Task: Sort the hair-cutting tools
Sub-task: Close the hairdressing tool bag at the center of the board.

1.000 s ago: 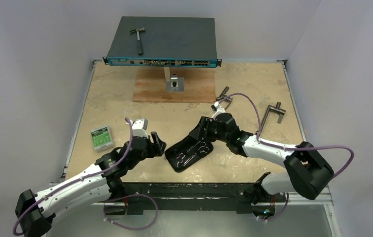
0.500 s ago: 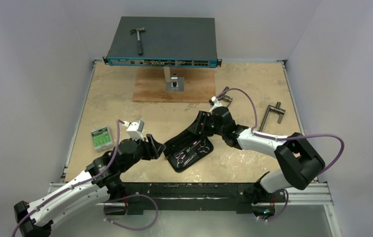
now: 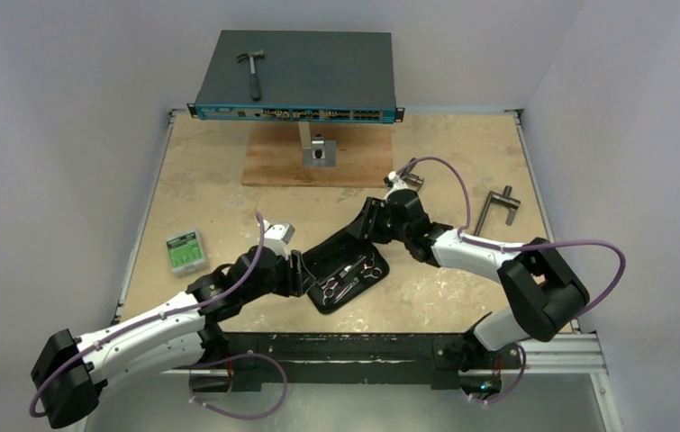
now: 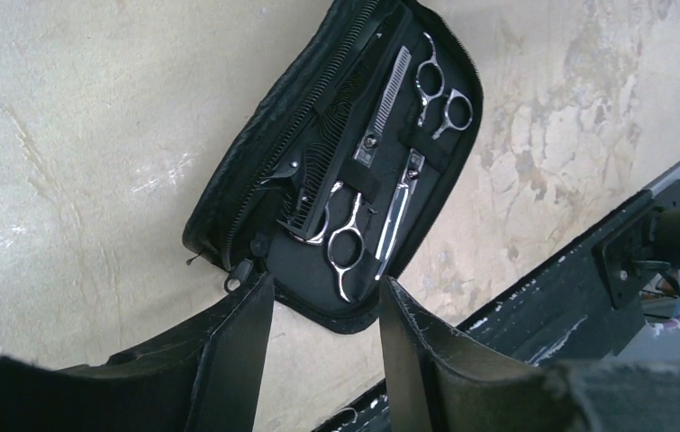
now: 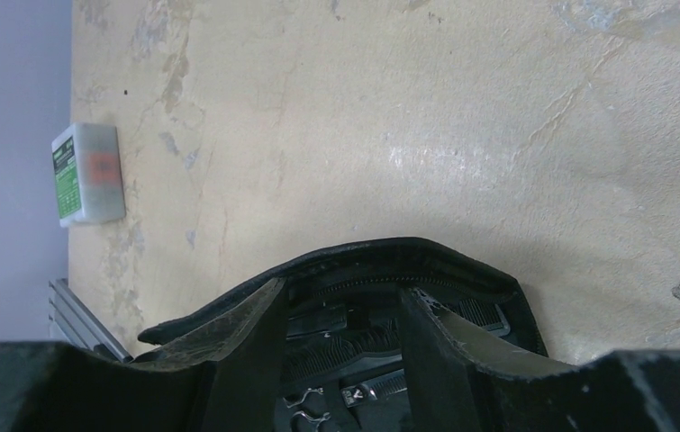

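Left gripper [image 4: 322, 288]: jaws wide apart, holding nothing. Near end of open black zip case [image 4: 246, 193] sits in gap at fingertips. Just ahead of tips, inside case: toothed scissors [image 4: 388, 90] and plain scissors [image 4: 396, 216] lying head to tail, black comb [image 4: 322, 166] beside them toward left finger. Right gripper [image 5: 340, 292]: jaws likewise spread, straddling case's other end, rim arching just past tips. Whether fingers touch case, cannot tell.

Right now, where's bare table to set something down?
Bare tabletop lies between the green-labelled plastic box and the brown wooden board. Crowded: the open black zip case, with the left tool and right tool at either end.
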